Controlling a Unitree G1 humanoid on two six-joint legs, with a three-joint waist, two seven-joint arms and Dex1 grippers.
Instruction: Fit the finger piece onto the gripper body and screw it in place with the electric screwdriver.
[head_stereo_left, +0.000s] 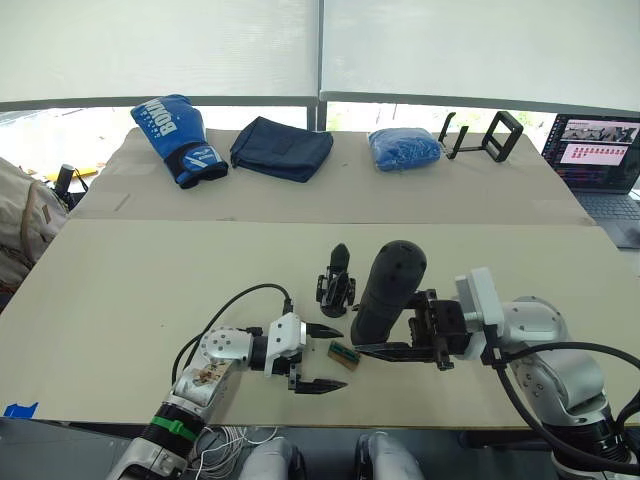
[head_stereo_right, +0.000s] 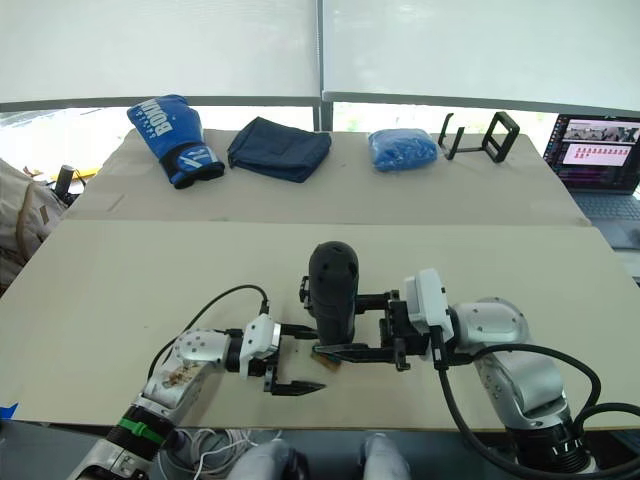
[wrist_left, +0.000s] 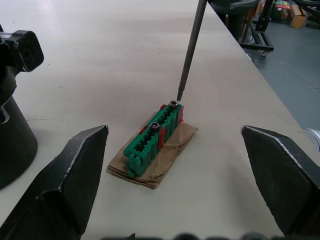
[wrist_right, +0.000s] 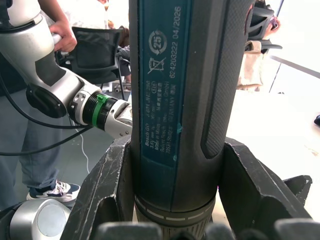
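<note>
Held nearly upright above the table (head_stereo_left: 150, 290), the electric screwdriver (head_stereo_left: 389, 290) is a thick matte-black cylinder with a rounded top, clamped low on its body between the two black fingers of the right gripper (head_stereo_left: 400, 350). The right wrist view shows what the head views cannot: a teal label panel (wrist_right: 162, 85) with printed text running down the tool's side, and a textured grip panel beside it, with both fingers pressed against the barrel. The left wrist view shows the thin metal bit (wrist_left: 189, 50) slanting down so that its tip meets the screw at the far end of a small green block (wrist_left: 152, 140), which carries two dark screws and lies on a scrap of brown paper (wrist_left: 170, 162). The left gripper (head_stereo_left: 322, 358) rests on the table with its fingers spread wide, holding nothing, the green block lying just ahead of them. The gripper body (head_stereo_left: 336, 280), black with a pointed finger rising from it, stands just beside the screwdriver, on its left.
</note>
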